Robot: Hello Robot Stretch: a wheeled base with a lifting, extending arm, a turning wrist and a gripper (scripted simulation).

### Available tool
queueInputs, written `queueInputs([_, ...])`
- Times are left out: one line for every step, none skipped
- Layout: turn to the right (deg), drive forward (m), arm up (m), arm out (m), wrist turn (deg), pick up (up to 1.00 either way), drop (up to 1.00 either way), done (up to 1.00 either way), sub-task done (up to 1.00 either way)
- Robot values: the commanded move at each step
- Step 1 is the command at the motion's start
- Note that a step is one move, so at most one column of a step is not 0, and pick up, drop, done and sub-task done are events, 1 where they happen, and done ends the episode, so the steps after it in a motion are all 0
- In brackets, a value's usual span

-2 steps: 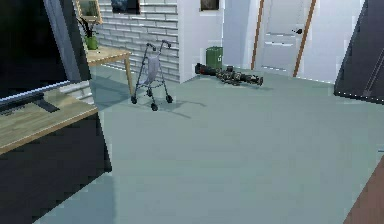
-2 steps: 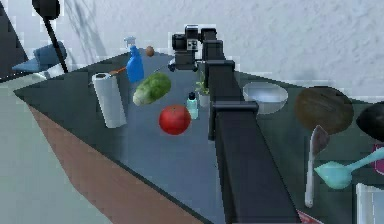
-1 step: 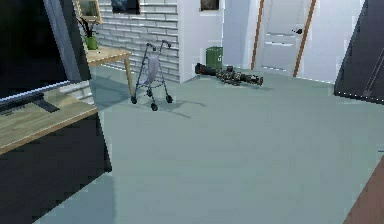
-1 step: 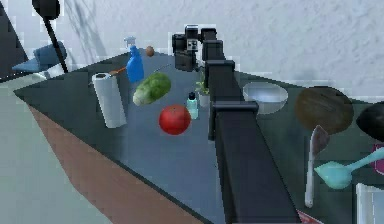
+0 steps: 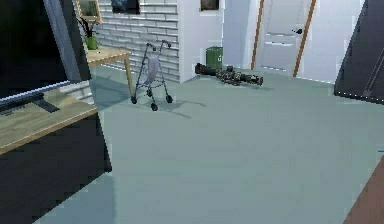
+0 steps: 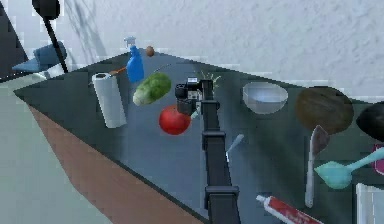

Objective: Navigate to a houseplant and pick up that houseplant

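Risk, near first: arm reaches out over a crowded dark worktop, and the fingers sit right by a red round fruit and a green oblong thing. Cannot tell if they touch either, if the fingers are spread or pressed together, or if anything is held. A base turn or drive with the arm out like this would likely sweep the fruit, the paper towel roll near the worktop's front edge, or the white bowl off; the roll is tall and light, probably tips first. Houseplant is well apart across the floor, on a wooden worktop at its back-left corner by the wall, partly cut by the TV edge. Walker stands just beside that worktop's front corner, so the base could snag its frame on approach. Small pot with a leafy top, likely top-heavy; a side knock would tip it.

Materials: dark worktop smooth, slightly glossy; fruit round and shiny; roll a soft white cylinder; bowl smooth, thin-rimmed; blue spray bottle hard plastic, toward the back edge. Floor flat, matte grey-green. Walker is thin grey metal tubing on wheels. Wooden worktop pale, on slim legs; pot green, leaves dark; white brick wall behind
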Motion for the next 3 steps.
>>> queueInputs([0.0,0.0,0.0,0.0,0.0,1.0,0.0,0.0,0.0])
queueInputs([0.0,0.0,0.1,0.0,0.0,0.0,0.0,0.0,0.0])
queueInputs([0.0,0.0,0.0,0.0,0.0,0.0,0.0,1.0,0.0])
